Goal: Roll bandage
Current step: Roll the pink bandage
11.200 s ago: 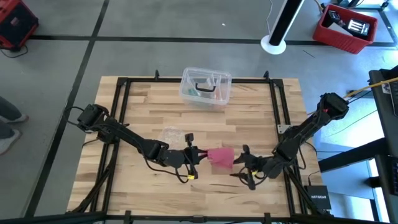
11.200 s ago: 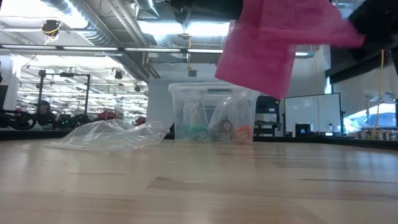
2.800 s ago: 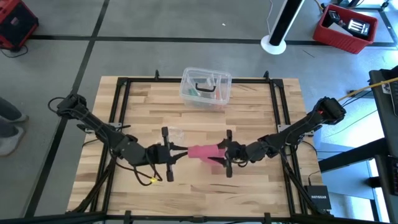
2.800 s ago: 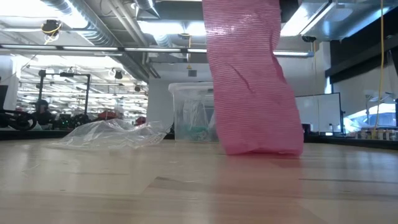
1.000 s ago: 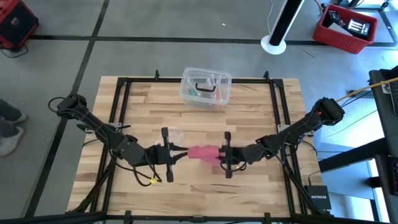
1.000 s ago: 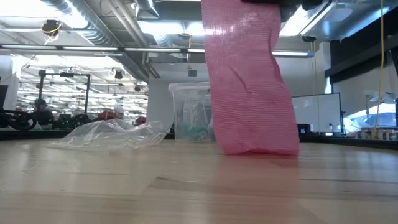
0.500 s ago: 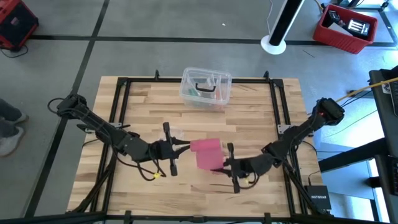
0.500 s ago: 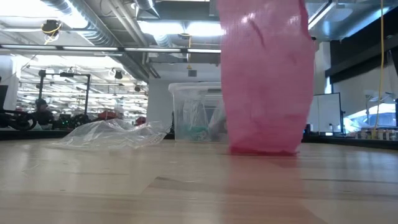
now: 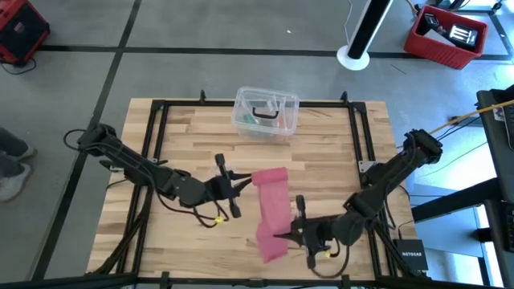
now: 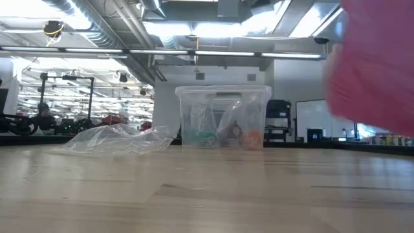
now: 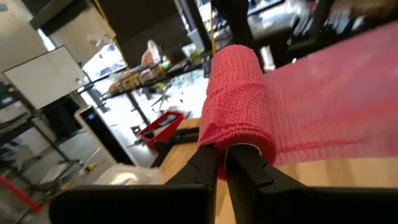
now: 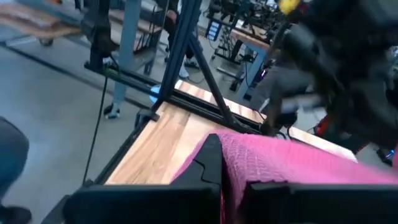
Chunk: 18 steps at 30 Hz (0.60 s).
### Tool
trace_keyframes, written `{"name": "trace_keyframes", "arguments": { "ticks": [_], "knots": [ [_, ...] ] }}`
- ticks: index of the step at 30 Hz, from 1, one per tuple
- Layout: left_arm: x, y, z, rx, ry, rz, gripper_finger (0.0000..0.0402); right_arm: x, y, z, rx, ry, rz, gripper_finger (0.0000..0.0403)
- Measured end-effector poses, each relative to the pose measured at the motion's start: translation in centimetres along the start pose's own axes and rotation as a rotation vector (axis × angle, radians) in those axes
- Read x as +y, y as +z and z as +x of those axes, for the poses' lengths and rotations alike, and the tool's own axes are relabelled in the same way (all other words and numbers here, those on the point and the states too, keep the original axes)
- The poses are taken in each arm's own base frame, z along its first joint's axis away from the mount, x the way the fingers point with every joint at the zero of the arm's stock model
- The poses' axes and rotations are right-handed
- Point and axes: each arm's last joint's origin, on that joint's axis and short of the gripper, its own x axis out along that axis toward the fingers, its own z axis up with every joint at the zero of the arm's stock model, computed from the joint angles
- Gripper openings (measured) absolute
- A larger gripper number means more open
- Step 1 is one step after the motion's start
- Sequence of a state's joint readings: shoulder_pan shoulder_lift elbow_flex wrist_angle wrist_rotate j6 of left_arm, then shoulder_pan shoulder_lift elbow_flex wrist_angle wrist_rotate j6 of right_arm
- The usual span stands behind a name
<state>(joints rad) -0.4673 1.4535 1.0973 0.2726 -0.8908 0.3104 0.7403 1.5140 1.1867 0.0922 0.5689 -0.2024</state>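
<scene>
bandage [image 9: 271, 210]: light, limp fabric, sags unless taut | left pincer [image 9: 243, 181] clamped on rolled end, mid-worktop | right pincer [image 9: 280, 234] clamped on loose end, near front edge

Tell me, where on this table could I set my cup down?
The bare wood right of the clear box, toward the far right corner, looks free, and likewise the near left corner. The middle is crowded: both end effectors, left and right, hold the pink bandage stretched there.

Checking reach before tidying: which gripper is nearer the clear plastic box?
Left. The left gripper sits just in front of the clear plastic box; the right gripper is farther off, near the table's front edge.
</scene>
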Motion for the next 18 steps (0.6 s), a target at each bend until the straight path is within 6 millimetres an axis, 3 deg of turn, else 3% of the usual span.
{"name": "trace_keyframes", "arguments": {
  "ticks": [12, 18],
  "knots": [
    [-1.9, -2.3, 0.3, 0.131, 0.031, 0.117, 0.0013, -0.8, 6.5, -0.3, -0.045, -0.009, -0.098, 0.0001],
    [-3.5, -3.1, 0.2, 0.144, 0.001, 0.164, 0.0013, -2.0, 7.9, -0.4, -0.078, -0.039, -0.089, 0.0001]
  ]
}}
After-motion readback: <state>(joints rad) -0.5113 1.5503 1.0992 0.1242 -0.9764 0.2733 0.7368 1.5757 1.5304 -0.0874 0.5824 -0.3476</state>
